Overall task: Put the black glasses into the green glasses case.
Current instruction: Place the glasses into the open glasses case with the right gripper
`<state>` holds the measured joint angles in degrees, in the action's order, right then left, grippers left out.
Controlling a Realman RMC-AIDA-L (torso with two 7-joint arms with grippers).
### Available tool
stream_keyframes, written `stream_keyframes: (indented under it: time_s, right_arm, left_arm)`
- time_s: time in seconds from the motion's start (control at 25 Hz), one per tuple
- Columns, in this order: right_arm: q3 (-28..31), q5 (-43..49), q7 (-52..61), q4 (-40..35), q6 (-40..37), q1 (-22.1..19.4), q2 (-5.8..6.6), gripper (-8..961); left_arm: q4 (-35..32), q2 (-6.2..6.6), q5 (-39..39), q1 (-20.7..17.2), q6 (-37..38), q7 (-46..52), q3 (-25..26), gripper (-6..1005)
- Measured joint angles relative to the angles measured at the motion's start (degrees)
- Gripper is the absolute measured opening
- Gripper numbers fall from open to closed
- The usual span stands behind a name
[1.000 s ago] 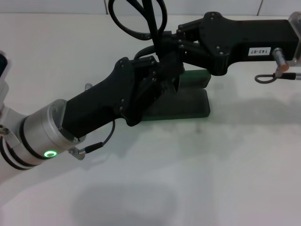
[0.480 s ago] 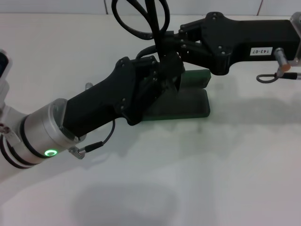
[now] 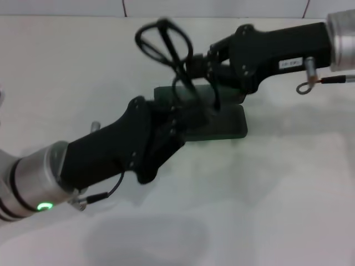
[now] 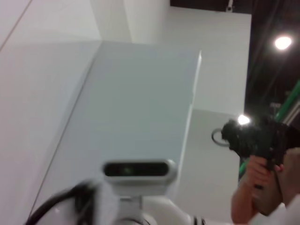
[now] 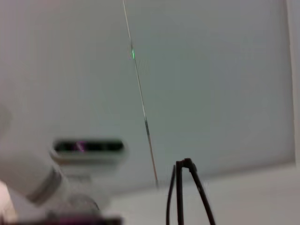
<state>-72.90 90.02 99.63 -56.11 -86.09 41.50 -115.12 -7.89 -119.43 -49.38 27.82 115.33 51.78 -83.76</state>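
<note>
Glasses work showed in the head view: the right tool [image 3: 195, 65] reached in from the right, clenched on the black glasses [image 3: 165, 44], which hung lifted above the green glasses case [image 3: 227, 122]; that case lay open on the white worktop [image 3: 277, 194]. The left tool [image 3: 169, 124] sat at the case's left end; it was clenched.
</note>
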Motion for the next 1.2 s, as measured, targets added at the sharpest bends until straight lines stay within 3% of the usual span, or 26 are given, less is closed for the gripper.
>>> stream_keyframes:
  time_s: [0.32, 0.52, 0.8, 1.2]
  right_arm:
    - [-5.5, 24.3, 13.3, -2.5, 5.6, 10.3, -0.65, 50]
    - [-13.9, 37.3, 22.9, -1.5, 10.1, 17.8, -0.96, 50]
    - [-21.7, 39.3, 25.6, 5.6, 12.8, 25.5, -1.08, 50]
    - [-29.0, 39.1, 28.5, 8.6, 18.1, 26.9, -1.07, 49]
  left_arm:
    - [-1.5, 1.74, -2.8, -7.2, 0.9, -2.2, 0.3, 85]
    - [-1.0, 1.75, -2.5, -7.7, 0.4, -3.7, 0.4, 85]
    - [-0.8, 1.36, -2.4, -7.4, 0.1, -5.0, 0.5, 85]
    - [-0.6, 1.21, -2.8, -10.0, -0.7, -5.8, 0.4, 86]
